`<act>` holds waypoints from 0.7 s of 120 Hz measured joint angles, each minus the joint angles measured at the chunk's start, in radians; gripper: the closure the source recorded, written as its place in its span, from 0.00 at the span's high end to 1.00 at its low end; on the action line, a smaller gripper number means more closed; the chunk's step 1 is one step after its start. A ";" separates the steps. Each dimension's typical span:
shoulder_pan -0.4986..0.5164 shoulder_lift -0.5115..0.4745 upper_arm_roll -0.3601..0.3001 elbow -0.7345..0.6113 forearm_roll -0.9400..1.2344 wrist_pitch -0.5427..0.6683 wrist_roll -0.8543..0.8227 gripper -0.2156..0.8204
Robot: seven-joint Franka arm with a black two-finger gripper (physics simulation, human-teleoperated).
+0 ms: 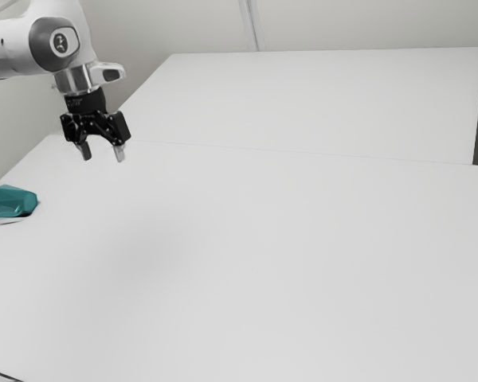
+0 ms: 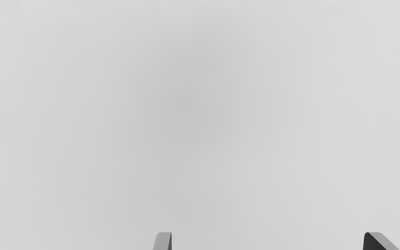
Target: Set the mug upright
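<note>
Fingers (image 2: 163,241): one pair, spread wide, nothing between them.

Gripper (image 1: 102,156): black, two-fingered, pointing down and held above the table, well apart from the mug.

Arm (image 1: 25,48): white Franka, entering from the exterior view's upper left.

Mug (image 1: 13,201): one, teal, near the exterior view's left edge; resting on the table, apparently on its side. Handle: cannot be made out.

Table (image 1: 263,263): white, broad, plain; a soft shadow upon it.

State of the task: upright pose not shown, the mug apparently lying over. Outstanding, by judgement: bringing the gripper to the mug, securing a hold, turning it base-down, and releasing it once steady. Its rounded body might roll if nudged.
</note>
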 joint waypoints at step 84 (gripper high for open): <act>1.030 0.422 -0.310 0.133 -0.561 0.438 0.609 0.79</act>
